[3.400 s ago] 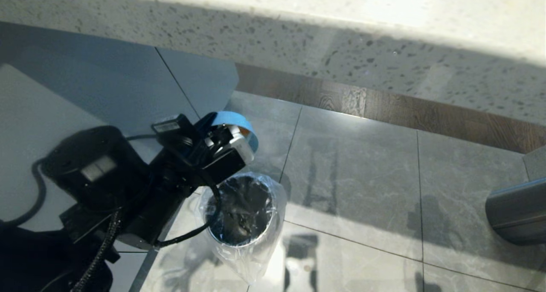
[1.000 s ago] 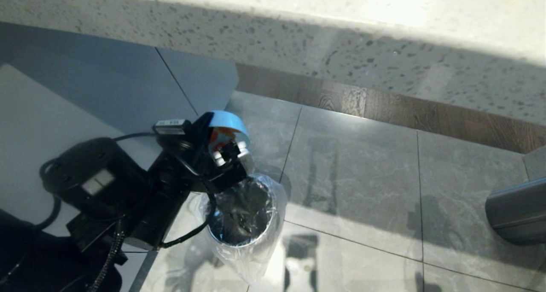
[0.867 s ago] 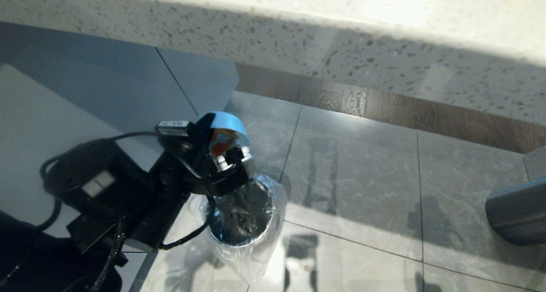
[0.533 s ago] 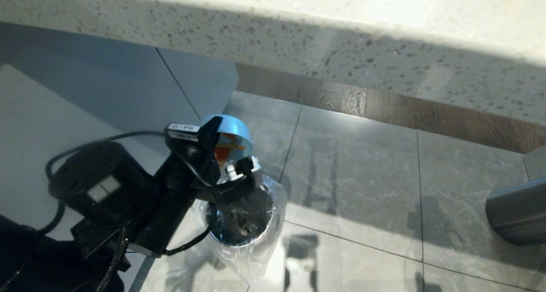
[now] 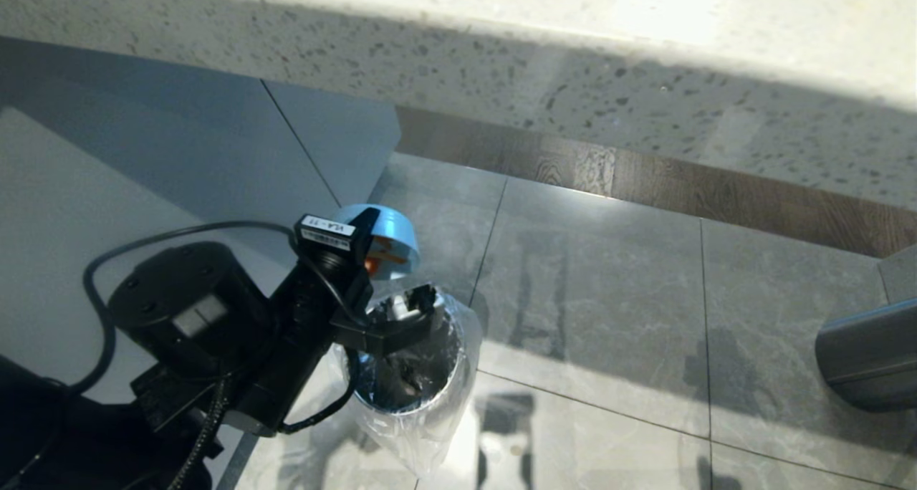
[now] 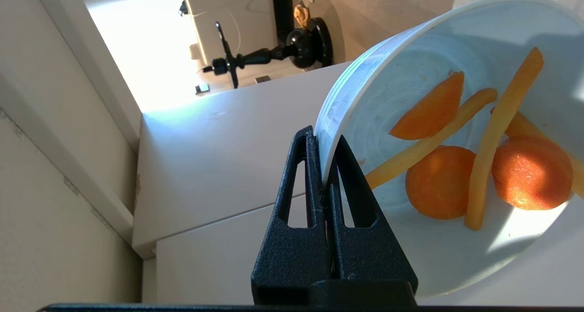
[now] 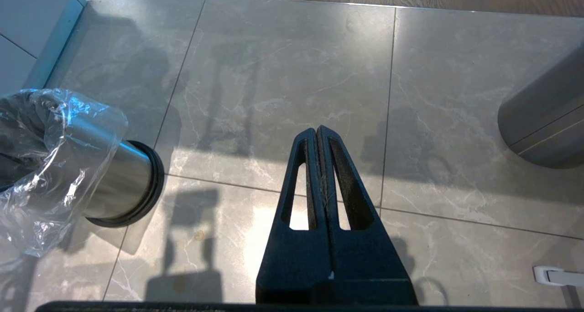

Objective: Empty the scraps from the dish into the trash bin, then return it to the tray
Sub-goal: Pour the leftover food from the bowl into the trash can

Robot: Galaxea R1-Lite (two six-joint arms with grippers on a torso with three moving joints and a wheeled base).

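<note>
My left gripper point(image 6: 323, 136) is shut on the rim of the dish point(image 6: 410, 239), a pale blue-white bowl. In the head view the dish point(image 5: 392, 227) hangs tipped on its side just above the far edge of the trash bin point(image 5: 408, 364). The bin is a shiny metal cylinder lined with a crinkly clear bag. The scraps point(image 6: 440, 182), orange carrot slices and yellow sticks, lie against the inside of the dish point(image 5: 380, 258). My right gripper point(image 7: 317, 128) is shut and empty, high over the floor to the right of the trash bin point(image 7: 116, 179). The tray is out of view.
A speckled stone counter edge point(image 5: 501, 60) runs across the top, with a wooden strip point(image 5: 645, 182) below it. White cabinet fronts point(image 5: 143, 153) stand on the left. A dark steel cylinder point(image 5: 867, 354) stands on the tile floor point(image 5: 609, 318) at right.
My left wrist has rolled and tipped the dish further toward the bin's mouth, and the arm has shifted a little right. The scraps stay inside the dish. The right arm has not moved.
</note>
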